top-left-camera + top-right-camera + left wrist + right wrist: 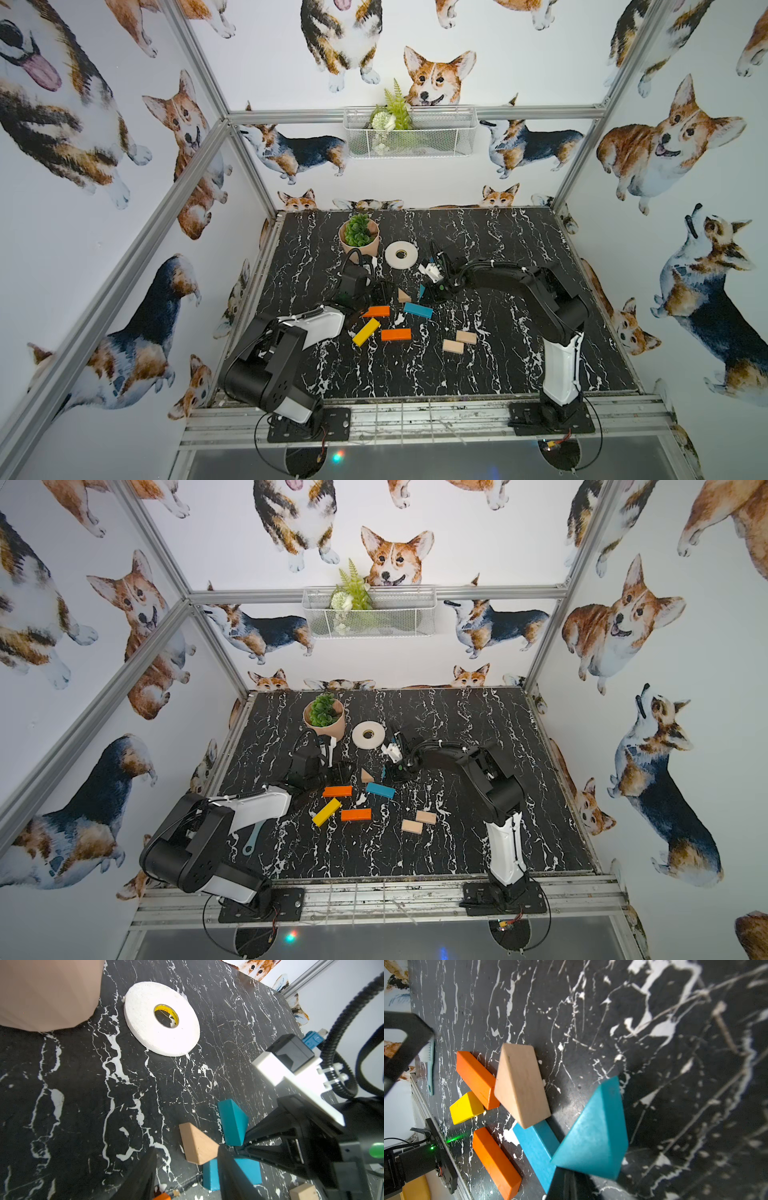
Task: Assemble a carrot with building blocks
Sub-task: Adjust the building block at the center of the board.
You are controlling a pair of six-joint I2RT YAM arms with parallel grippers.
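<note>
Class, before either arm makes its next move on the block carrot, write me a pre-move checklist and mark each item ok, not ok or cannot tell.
1. All eight building blocks in view: ok.
2. Left gripper jaws apart, wood triangle at their tips: ok.
3. Right gripper shut, tips at the teal triangle: ok.
4. Teal triangle lying flat: cannot tell.
5. Column started: not ok, blocks lie loose.
6. Tape roll apart from the blocks: ok.
</note>
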